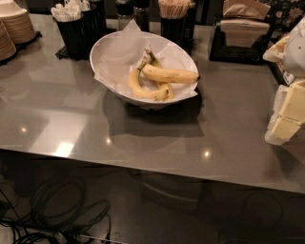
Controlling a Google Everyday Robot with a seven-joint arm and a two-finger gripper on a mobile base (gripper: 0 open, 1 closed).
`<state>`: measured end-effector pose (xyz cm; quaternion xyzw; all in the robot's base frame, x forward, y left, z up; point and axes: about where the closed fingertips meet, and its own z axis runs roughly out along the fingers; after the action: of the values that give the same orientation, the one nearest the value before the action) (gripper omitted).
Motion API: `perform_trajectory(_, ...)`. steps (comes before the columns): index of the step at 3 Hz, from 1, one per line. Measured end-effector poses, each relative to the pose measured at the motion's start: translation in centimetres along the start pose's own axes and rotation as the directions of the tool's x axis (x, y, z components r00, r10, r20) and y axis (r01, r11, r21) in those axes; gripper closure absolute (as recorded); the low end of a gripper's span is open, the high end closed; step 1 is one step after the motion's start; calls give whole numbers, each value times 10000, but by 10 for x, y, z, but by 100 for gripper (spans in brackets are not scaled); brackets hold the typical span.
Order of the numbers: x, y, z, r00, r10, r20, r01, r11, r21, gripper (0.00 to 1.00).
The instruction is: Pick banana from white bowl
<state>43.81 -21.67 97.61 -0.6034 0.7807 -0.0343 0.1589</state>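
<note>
A wide, glossy white oval bowl [102, 47] lined with crumpled white paper [119, 52] sits near the middle of a smooth grey table [71, 114] that reflects small spots of light. Inside the bowl, the thick, nearly straight yellow banana [170, 75] lies on top towards the right side, its dark tip pointing at the right rim. It rests across two thinner, strongly curved yellow bananas [143, 90] whose stems meet near the centre of the bowl. The robot's hand [286, 121], a pale cream and white blocky shape, hangs at the far right edge of the view, above the table and well apart from the bowl; I cannot tell whether it is open or closed, and it holds nothing that I can see. Behind the bowl stands a row of dark containers: a black holder of white packets [76, 26] on the left, a black cup of thin wooden sticks [174, 14] at centre, and a black tray of brown paper napkins [243, 26] on the right. Stacks of tan paper bowls [16, 26] fill the far left corner. Dark cables [57, 209] lie coiled on the floor below the table's near edge.
</note>
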Motion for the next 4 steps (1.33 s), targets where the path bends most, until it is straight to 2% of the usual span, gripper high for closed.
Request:
perform_trajectory(1,-1,0,-1,10000,-24,28,24,10000,24,0)
perform_trajectory(2,-28,-22,4,9938,-6,1113,14,10000,-76,0)
perform_trajectory(3,-80,-63,16,9620,82,2728,53,9988,-487,0)
perform_trajectory(4,-133,-99,29,9161,-79,4008,427,9960,-781,0)
